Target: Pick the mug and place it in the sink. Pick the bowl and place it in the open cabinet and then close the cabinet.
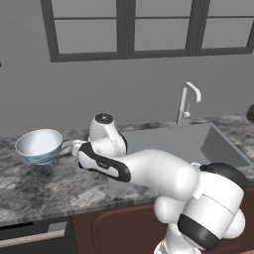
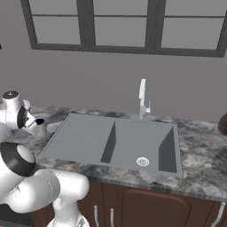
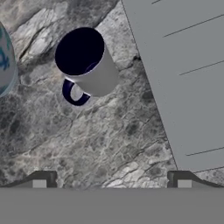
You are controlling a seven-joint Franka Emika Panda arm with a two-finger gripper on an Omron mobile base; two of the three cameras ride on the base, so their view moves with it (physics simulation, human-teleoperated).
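The worktop is grey marbled stone, running from the left edge past the sink and cut off at both sides of each base view. The sink sits in it below the window; in the right base view I see its ribbed drainboard on the left, the basin with its drain, and the tap behind. In the left base view my own arm covers the drainboard and the near left part of the basin. In my hand view the drainboard is a flat grey slab at the upper right, its far end running out of frame.

The bowl stands upright on the worktop, left of the sink and apart from it. My hand view catches a sliver of its patterned side at the left edge; the rest is cut off.

The mug stands on the worktop between the bowl and the drainboard, touching neither, its dark inside open to my camera and its handle turned toward me. In the left base view my wrist hides all but a pale scrap of it; in the right base view I cannot make it out behind my hand.

My pincer is spread wide and empty, its two tips low in my hand view, well short of the mug, over bare stone.

At the far right, a dark brown round thing is cut off by the frame; I cannot tell what it is.
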